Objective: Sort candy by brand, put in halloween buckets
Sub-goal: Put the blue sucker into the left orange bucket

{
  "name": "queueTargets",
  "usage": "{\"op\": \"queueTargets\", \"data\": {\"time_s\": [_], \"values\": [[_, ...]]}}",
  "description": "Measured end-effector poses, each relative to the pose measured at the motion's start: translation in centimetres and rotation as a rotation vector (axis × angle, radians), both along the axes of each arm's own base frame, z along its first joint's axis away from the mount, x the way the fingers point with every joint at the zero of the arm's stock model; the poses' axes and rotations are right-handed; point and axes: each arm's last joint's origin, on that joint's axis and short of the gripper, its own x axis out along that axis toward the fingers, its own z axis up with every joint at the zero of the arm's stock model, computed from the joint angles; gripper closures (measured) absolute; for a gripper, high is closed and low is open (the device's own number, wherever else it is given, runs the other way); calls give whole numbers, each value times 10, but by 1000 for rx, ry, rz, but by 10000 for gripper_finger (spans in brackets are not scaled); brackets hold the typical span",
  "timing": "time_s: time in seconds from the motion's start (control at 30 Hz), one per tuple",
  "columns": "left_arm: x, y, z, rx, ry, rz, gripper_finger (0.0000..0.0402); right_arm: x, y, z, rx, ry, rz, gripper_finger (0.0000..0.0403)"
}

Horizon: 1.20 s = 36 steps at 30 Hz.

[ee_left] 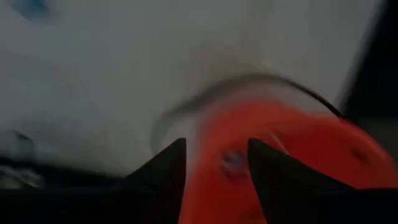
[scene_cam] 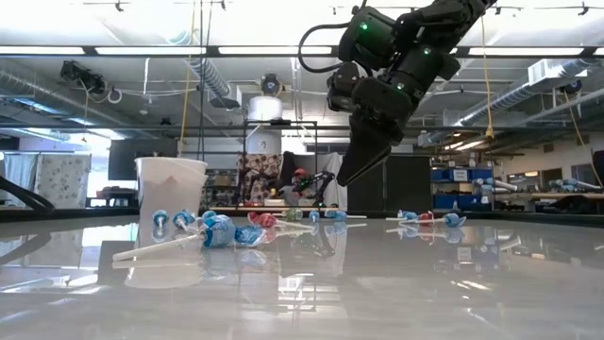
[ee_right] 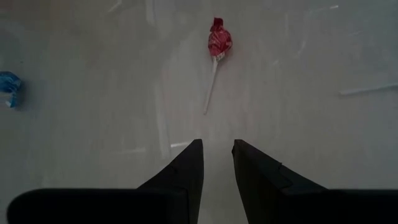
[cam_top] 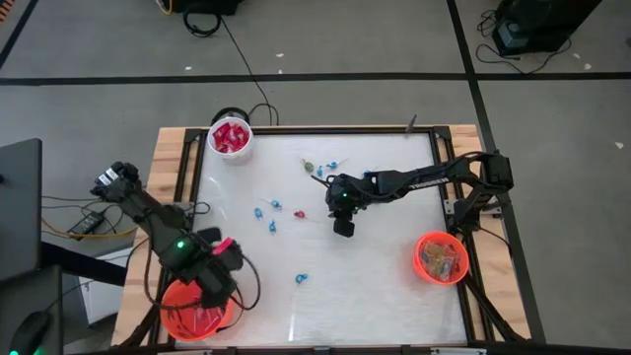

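Loose lollipops are scattered over the white desk: a blue-wrapped group is seen left of centre in the high view, one blue piece lies alone toward 6 o'clock, and a mixed cluster lies toward 12 o'clock. A red-wrapped lollipop on a thin white stick is shown lying flat on the desk ahead of the right hand in its wrist view, well clear of the fingertips.

Three buckets are placed at the desk's edges. A white bucket filled with red packets stands at about 11 o'clock. An orange bucket holding mixed wrapped sweets stands at about 4 o'clock. A second orange bucket is set at about 7 o'clock, at the desk's corner.

The left hand is held above that 7 o'clock bucket, at its rim. Its fingers are seen parted in the wrist view, nothing is gripped between them, and the orange bucket's interior shows through the gap.

The right hand is held above the middle of the desk, pointing down. Its fingers are parted by a narrow gap, and nothing is held.
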Motion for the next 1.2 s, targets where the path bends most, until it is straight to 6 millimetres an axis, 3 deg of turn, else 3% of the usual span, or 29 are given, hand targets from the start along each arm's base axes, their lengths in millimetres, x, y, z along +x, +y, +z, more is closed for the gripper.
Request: {"op": "queueTargets", "data": {"time_s": [0.1, 0.27, 0.4, 0.53, 0.7, 0.87, 1.2], "values": [[13, 15, 1, 158, -123, 26, 217, 0, -2, 0, 0, 0, -5, 302], [45, 44, -6, 226, -203, 88, 216, 0, -4, 0, 0, -1, -11, 302], [63, 80, -31, 327, -215, 263, 215, 0, -4, 0, 0, 2, -11, 302], [74, 115, -68, 332, -220, 378, 215, -1, -4, 0, 2, 7, -11, 302], [88, 149, -106, 266, -319, 231, 215, -2, -3, -1, 1, 23, -9, 302], [85, 173, -127, 329, -322, 61, 215, -3, -3, -2, -1, 31, -4, 302], [74, 193, -158, 426, -337, -133, 215, -3, -6, -2, 2, 30, -16, 302]]}}
